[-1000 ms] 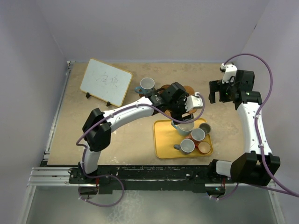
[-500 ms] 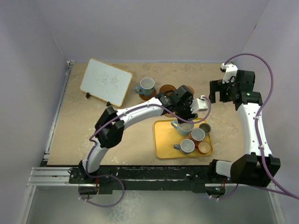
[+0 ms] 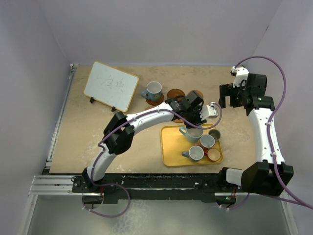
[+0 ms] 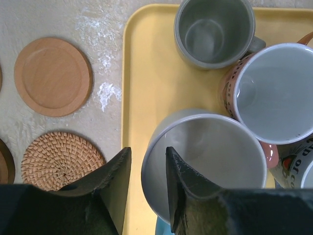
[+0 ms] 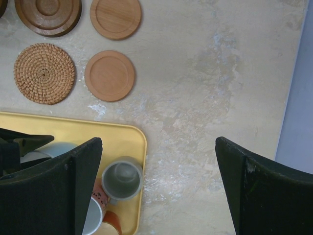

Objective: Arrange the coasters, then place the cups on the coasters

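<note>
Right now the light blue cup (image 4: 210, 156) sits at the far edge of the yellow tray (image 4: 142, 73), with other cups (image 4: 274, 93) to its right and nearer. My left claw (image 4: 146, 152) straddles its rim, jaws narrow, outer finger just clear. My right claw (image 5: 156, 147) hangs wide open and empty, far right.

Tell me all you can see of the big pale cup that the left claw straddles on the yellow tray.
The light blue cup looks like glazed ceramic, white inside and empty. It stands upright on the yellow tray, handle pointing left in the top view, close against the reddish cup. The left gripper straddles its wall, one finger inside, one outside; whether they pinch it is unclear.
</note>
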### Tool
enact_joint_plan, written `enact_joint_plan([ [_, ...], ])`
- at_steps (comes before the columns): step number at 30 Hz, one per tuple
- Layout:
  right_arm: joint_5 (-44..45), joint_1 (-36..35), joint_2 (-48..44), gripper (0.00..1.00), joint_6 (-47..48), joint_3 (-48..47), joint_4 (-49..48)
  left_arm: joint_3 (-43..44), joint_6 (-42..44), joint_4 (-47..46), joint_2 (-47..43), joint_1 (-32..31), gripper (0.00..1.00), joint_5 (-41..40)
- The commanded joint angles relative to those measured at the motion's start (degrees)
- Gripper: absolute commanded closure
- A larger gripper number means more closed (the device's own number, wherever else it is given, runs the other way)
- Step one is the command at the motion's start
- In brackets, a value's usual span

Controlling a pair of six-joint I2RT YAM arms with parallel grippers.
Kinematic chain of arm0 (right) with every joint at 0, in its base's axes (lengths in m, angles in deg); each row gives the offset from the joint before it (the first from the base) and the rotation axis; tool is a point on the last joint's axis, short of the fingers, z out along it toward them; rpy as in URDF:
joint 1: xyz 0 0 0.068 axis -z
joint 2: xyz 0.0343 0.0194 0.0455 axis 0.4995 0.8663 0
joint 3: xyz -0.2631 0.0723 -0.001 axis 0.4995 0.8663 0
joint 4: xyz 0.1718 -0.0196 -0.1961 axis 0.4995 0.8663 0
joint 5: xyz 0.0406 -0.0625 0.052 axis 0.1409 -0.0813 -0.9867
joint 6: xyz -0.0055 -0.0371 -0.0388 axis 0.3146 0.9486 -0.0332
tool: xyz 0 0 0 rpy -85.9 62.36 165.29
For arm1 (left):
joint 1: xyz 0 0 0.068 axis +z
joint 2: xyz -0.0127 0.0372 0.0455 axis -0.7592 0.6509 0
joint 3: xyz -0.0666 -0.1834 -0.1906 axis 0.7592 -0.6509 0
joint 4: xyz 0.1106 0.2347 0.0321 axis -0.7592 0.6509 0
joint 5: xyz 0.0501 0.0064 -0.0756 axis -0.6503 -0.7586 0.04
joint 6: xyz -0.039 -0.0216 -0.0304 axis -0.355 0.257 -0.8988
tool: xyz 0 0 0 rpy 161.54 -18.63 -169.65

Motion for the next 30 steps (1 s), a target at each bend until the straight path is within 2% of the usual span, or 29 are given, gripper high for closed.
enact_joint_plan([
  [1,-1.45,0.22,-0.70,0.00,-0.26,-0.25,-1.15,3.18,0.32,0.61,0.74,-0.02,0.70,1.14],
  [16,-1.27,0.23,-0.40,0.00,-0.17,-0.26,-1.03,5.95,3.94,5.19,-2.09,0.02,0.97,-0.98],
  [30,-0.88,0.23,0.13,0.00,-0.04,-0.17,-1.15,4.56,11.79,10.11,-13.06,0.24,0.97,-9.58],
])
